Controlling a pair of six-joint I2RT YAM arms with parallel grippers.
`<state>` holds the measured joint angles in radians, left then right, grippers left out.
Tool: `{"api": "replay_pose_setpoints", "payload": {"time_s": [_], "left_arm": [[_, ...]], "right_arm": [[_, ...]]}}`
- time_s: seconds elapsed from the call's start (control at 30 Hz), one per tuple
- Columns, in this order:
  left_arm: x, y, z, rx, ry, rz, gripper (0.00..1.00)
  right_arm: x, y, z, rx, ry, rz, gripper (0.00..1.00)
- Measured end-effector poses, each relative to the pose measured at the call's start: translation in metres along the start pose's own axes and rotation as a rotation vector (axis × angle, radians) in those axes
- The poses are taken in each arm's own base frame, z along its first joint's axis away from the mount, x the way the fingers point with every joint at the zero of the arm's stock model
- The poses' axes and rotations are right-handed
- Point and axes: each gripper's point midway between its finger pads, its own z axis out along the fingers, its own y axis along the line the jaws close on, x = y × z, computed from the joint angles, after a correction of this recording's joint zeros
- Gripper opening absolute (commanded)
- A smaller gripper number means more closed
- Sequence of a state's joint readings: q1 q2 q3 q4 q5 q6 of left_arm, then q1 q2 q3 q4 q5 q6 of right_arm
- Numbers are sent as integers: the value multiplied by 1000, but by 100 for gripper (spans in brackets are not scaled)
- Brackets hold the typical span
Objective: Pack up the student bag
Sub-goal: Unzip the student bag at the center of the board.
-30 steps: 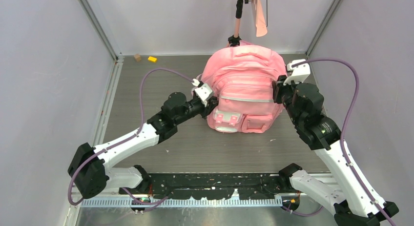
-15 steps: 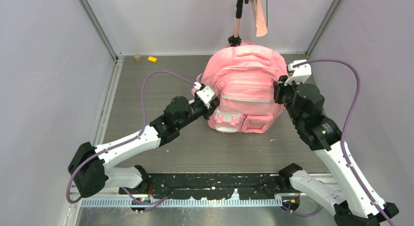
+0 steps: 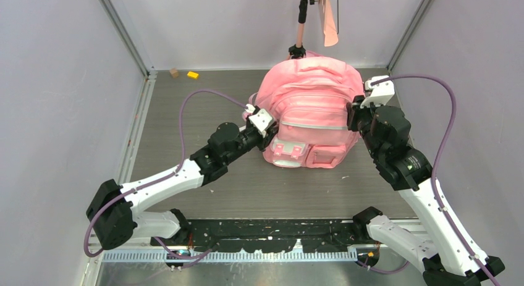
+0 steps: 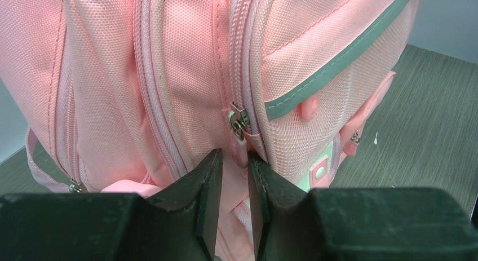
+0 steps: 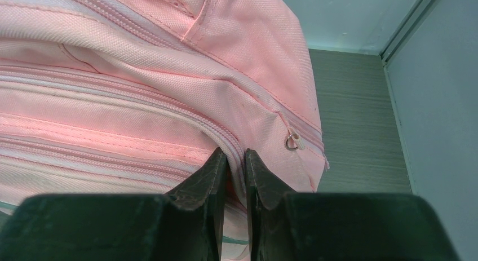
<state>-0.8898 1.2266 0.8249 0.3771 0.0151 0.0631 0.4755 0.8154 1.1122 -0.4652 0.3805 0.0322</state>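
**Pink backpack, flanked by two hands**

Large bright pink fabric student bag (image 3: 312, 116) is stood upright mid-desk (image 3: 185, 113), towards the back wall. Left hand (image 4: 234, 165) is set at its left side, fingers nearly together, around the pink zip pull tab (image 4: 239, 148). Right hand (image 5: 234, 162) is pinched on a fold of the bag's right-side fabric.

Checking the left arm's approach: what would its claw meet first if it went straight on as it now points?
Probably the zip pull hanging on the student bag, right between the left claw fingertips, with pink fabric behind it; depth is unclear.
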Motion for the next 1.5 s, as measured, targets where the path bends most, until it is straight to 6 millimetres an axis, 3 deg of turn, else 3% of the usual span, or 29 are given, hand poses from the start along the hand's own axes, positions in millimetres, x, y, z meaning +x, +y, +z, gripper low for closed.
{"api": "replay_pose_setpoints", "payload": {"time_s": [0.33,0.37,0.43,0.47,0.87,1.2,1.5], "left_arm": [[-5,-1,4,-5,-26,-8,20],[-5,-1,4,-6,-28,-11,17],[-5,-1,5,-6,-32,-14,1],[-5,-2,6,-4,-34,-17,0],[-15,-1,3,-20,-61,-34,0],[-38,2,3,-27,-64,-8,0],[-65,-1,-1,57,79,142,0]], "right_arm": [[0,-2,0,13,-1,0,8],[0,-3,0,13,-1,0,8],[0,-3,0,15,-1,0,8],[0,-3,0,16,-1,0,8],[1,-3,0,16,-3,1,8],[1,-3,-1,11,-7,2,8],[1,-1,-1,1,-7,3,8]]}}
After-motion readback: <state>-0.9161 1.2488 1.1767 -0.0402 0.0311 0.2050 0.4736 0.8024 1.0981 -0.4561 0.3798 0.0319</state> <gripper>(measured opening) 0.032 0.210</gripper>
